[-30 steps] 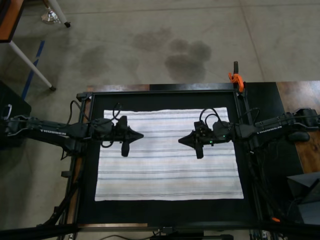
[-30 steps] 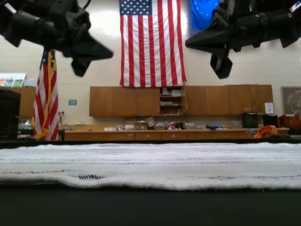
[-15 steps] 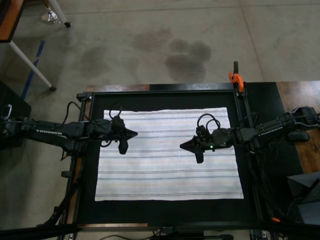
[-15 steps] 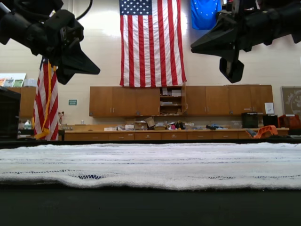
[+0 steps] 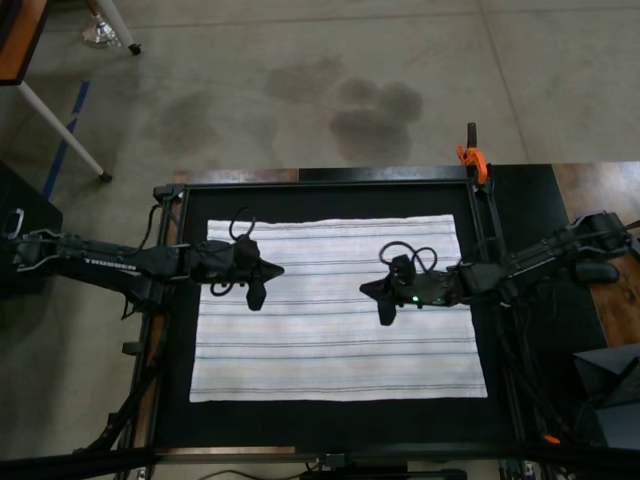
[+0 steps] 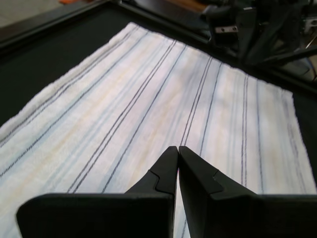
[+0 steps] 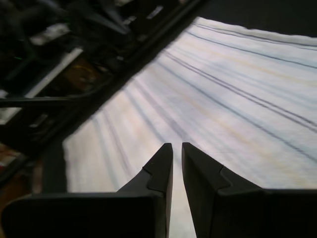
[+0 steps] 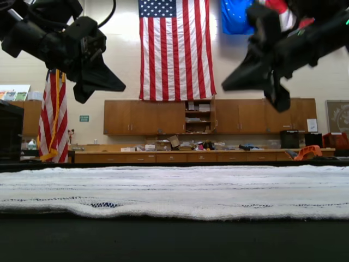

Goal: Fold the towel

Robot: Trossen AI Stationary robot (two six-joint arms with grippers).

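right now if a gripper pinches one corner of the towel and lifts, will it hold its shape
Probably not. The towel lies flat and thin, so it likely droops. Its woven, nubby edge suggests decent grip. Pushed, it would probably bunch rather than slide.

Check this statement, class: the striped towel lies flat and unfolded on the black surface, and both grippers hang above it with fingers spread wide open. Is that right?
One detail is wrong: the fingers. Both wrist views show the left gripper and the right gripper closed, holding nothing. The rest stands: the towel lies flat and unfolded, and both grippers hang above it.
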